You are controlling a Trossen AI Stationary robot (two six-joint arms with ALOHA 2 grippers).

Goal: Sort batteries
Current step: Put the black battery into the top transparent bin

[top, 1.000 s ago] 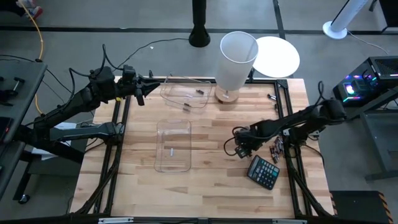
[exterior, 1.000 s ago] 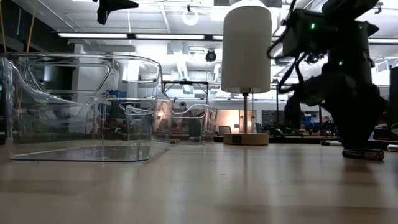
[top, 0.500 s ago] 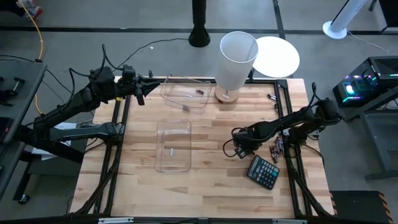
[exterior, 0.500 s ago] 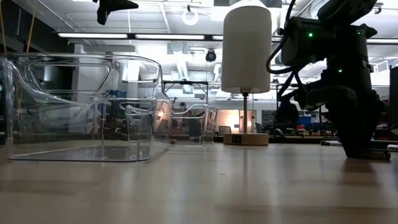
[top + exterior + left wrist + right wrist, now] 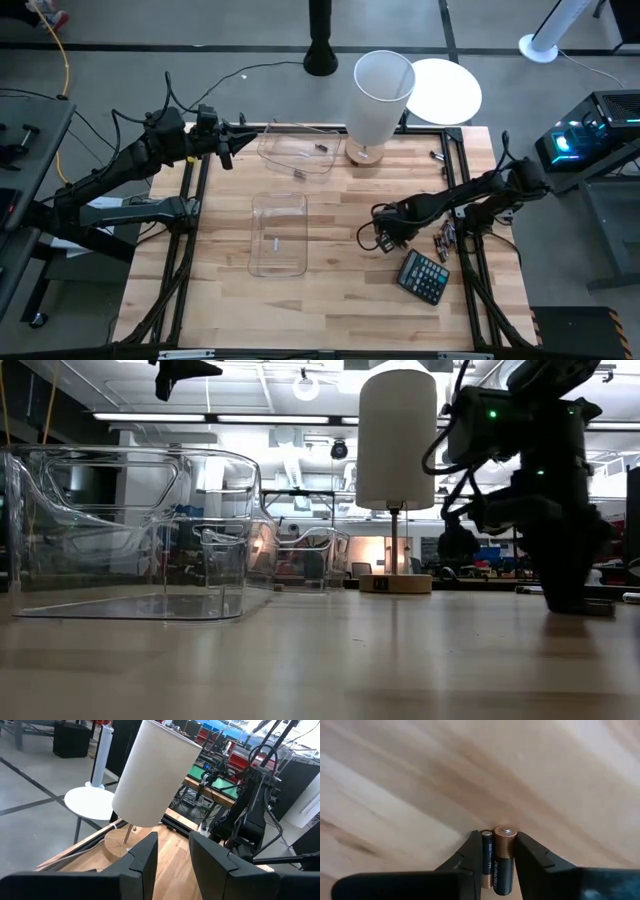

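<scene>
My right gripper [image 5: 385,238] points down at the table, left of the black calculator [image 5: 423,277], shut on two batteries lying side by side: a thin dark one [image 5: 487,854] and a thicker copper-topped one [image 5: 503,852]. More batteries [image 5: 443,241] lie in a small heap to its right. One clear bin [image 5: 279,234] holds one battery [image 5: 274,241]; the far bin [image 5: 297,150] holds two. My left gripper [image 5: 172,854] hangs open, high over the table's far left corner. My right gripper pinches the two batteries together between its two fingers, one finger [image 5: 471,852] against the thin battery's long side, the other [image 5: 530,854] against the thick battery's long side [image 5: 511,851]. The fingers come from above, pointing down. Both batteries lie on the wooden table.
A white lamp [image 5: 382,95] stands on its wooden foot at the table's far edge. A few loose batteries [image 5: 437,156] lie at the far right. Bare wood stretches between the clear bins and my right gripper. The table's metal frame [image 5: 470,260] runs just right of the heap.
My right gripper has settled a little lower onto the table. In the low view, its fingers now cover most of the battery that showed beside them a second ago.
</scene>
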